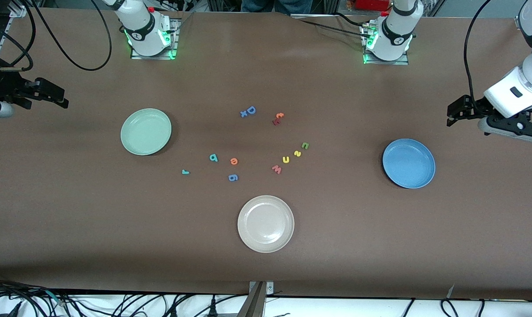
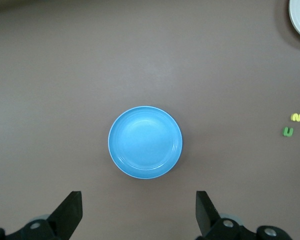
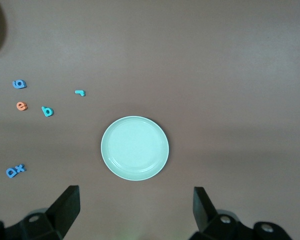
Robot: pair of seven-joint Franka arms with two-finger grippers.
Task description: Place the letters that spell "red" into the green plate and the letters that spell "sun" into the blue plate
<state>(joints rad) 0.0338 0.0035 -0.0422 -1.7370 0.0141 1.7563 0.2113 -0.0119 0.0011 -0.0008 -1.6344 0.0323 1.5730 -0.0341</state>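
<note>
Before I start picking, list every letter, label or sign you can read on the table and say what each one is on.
"r": teal foam letter.
"d": teal foam letter.
"e": orange foam letter.
"g": blue foam letter.
"D" with "x": blue foam pair.
"w": pink foam letter.
"u": yellow foam letter.
"s": yellow foam letter.
"n": olive-green foam letter.
Orange-and-red letter pair: unreadable.
Round marks on the arm bases: too small to read.
The plates carry no text.

Readable only as loose foam letters on table (image 1: 72,211), including teal "r" (image 1: 185,172), teal "d" (image 1: 213,157), orange "e" (image 1: 234,161), blue "g" (image 1: 233,177), blue "D" (image 1: 250,110), yellow "u" (image 1: 286,159).
</note>
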